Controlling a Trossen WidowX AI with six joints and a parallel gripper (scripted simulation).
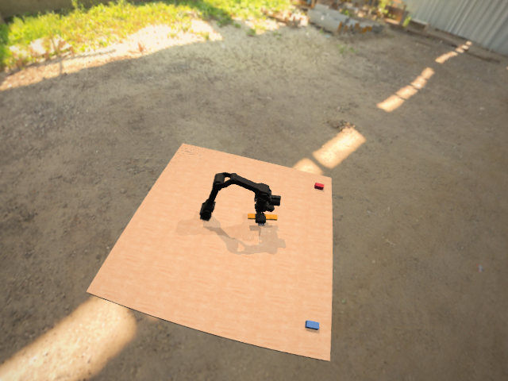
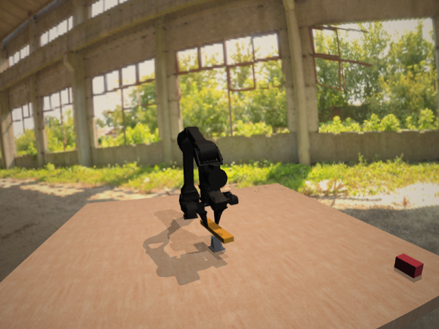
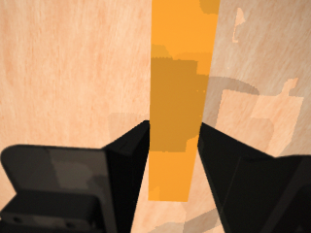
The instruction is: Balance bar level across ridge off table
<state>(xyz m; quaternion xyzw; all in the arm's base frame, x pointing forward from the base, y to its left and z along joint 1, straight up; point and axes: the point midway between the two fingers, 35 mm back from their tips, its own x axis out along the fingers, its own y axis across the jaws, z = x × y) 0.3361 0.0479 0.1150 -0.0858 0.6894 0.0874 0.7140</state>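
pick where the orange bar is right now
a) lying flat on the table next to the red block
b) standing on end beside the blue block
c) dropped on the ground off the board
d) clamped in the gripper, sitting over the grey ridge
d: the exterior view shows the orange bar between the fingers of the gripper, above the grey ridge and off the table; the wrist view shows a finger on either side of it.
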